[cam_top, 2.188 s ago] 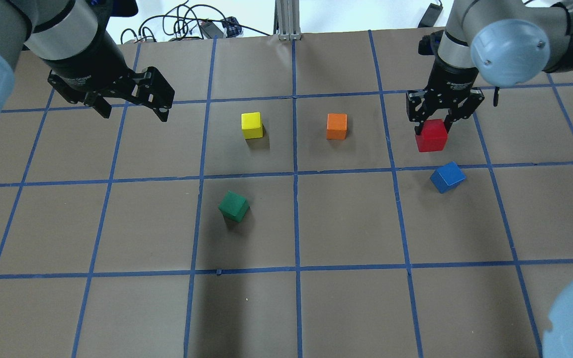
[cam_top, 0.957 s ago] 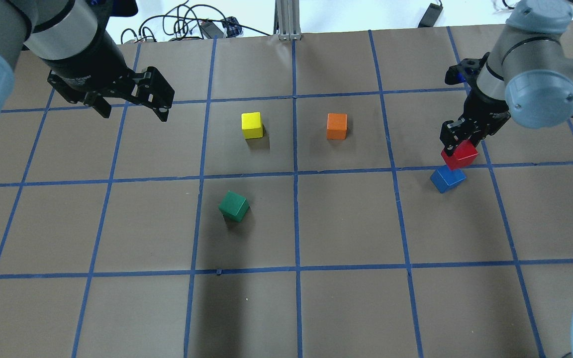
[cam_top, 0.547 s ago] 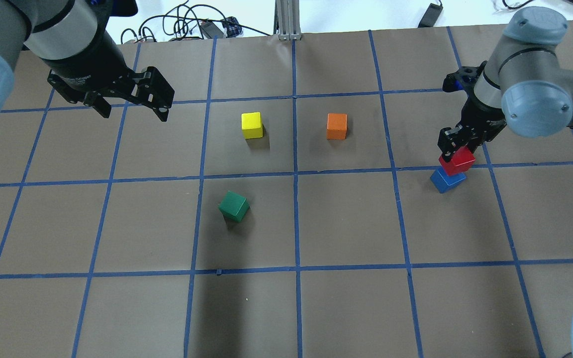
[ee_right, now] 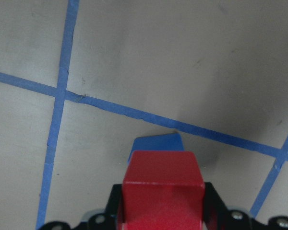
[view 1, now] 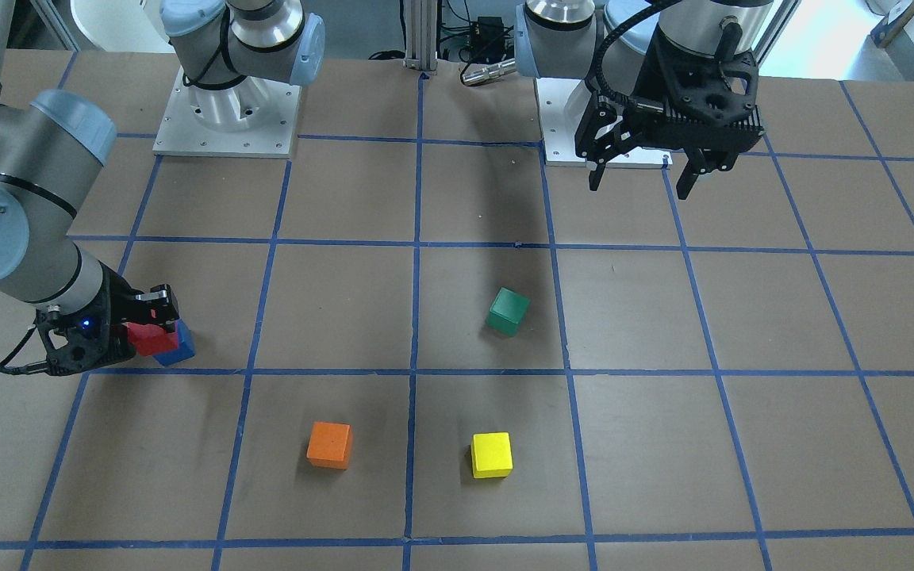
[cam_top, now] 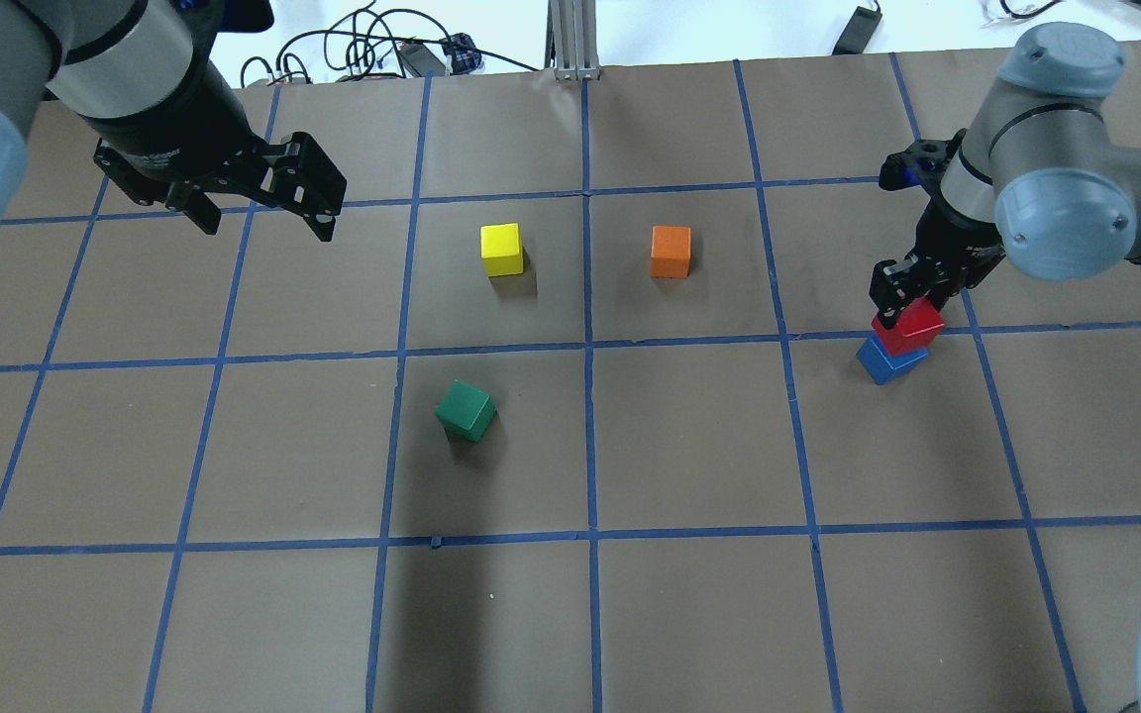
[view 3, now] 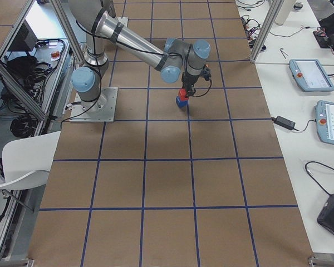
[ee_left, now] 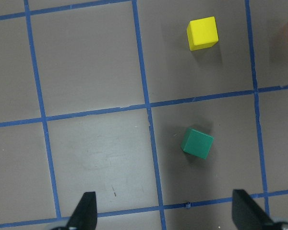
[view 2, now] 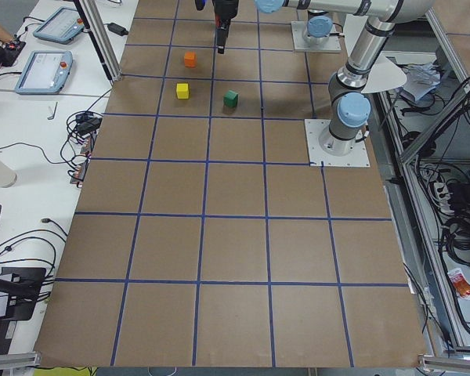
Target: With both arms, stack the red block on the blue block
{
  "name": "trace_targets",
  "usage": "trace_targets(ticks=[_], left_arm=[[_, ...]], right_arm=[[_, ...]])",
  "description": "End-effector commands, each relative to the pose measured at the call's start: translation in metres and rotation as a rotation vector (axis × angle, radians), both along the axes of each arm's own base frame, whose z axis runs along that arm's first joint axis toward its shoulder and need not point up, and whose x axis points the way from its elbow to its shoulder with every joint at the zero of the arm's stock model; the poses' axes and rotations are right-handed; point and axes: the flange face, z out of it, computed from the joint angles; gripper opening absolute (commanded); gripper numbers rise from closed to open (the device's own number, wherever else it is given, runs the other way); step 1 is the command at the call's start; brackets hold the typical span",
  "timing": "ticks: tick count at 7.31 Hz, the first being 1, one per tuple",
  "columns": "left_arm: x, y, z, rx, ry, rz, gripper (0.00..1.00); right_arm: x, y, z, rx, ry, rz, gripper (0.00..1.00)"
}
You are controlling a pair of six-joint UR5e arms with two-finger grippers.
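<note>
Surface: a brown paper-covered tabletop (cam_top: 689, 446) marked into squares by blue tape lines.

Task piece: the small matte solid red block (cam_top: 915, 323) is gripped by the black two-finger right end effector (cam_top: 905, 309). It sits directly above the small matte solid blue block (cam_top: 885, 364). Whether the two blocks' faces touch cannot be told.

Stack place: well away from both end edges of the tabletop, roughly midway between the robot-side edge and the operator-side edge. It lies just on the robot's side of a tape line.

Right end effector state: drawn narrow, clamped on two opposite sides of the red block. In its wrist view the red block fills the gap, and a corner of the blue block shows beyond it.

Blue block pose: flat on the tabletop, turned at an angle to the tape grid and mostly covered by the red block.

Left end effector state: the black two-finger left end effector (view 1: 638, 189) is spread wide and holds nothing. It hangs high above the tabletop roughly midway between the robot-side and operator-side edges, well apart from every block.

Other pieces: a small matte green block (cam_top: 465, 410) lies alone, turned askew to the grid. A small yellow block (cam_top: 501, 249) and a small orange block (cam_top: 671, 251) sit nearer the operator-side edge, well apart from each other.
</note>
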Motion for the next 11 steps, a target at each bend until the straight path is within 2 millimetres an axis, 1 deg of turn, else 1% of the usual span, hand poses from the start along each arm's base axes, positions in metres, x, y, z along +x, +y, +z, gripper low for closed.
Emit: trace_targets(ticks=[1,2,3,4,5,6,7,8,9,10,11], left_arm=[[0.001,0.000,0.000,-0.002,0.000,0.002,1.00],[0.000,0.000,0.000,-0.002,0.000,0.000,1.00],[0.000,0.000,0.000,-0.002,0.000,0.000,1.00],[0.000,0.000,-0.001,0.001,0.000,0.000,1.00],[0.000,0.000,-0.001,0.001,0.000,0.000,1.00],[0.000,0.000,0.000,0.000,0.000,0.000,1.00],[0.000,0.000,0.000,0.000,0.000,0.000,1.00],[0.000,0.000,0.000,0.000,0.000,0.000,1.00],[0.000,0.000,0.000,0.000,0.000,0.000,1.00],[0.000,0.000,0.000,-0.002,0.000,0.000,1.00],[0.000,0.000,0.000,0.000,0.000,0.000,1.00]], right_arm=[[0.000,0.000,0.000,0.001,0.000,-0.001,0.63],[0.000,0.001,-0.001,0.003,0.001,-0.002,0.83],[0.000,0.001,-0.001,0.004,0.002,-0.002,0.93],[0.000,0.001,-0.001,0.006,0.004,-0.003,1.00],[-0.001,0.000,0.001,0.000,0.005,-0.006,1.00],[-0.001,-0.004,0.012,-0.019,0.011,-0.011,1.00],[0.003,-0.004,0.035,-0.051,0.027,-0.039,1.00],[0.006,0.004,0.055,-0.051,0.032,-0.079,1.00],[0.011,0.018,0.084,-0.068,0.038,-0.100,1.00],[0.017,0.031,0.118,-0.061,0.040,-0.138,1.00],[0.034,0.040,0.155,-0.035,0.047,-0.214,1.00]])
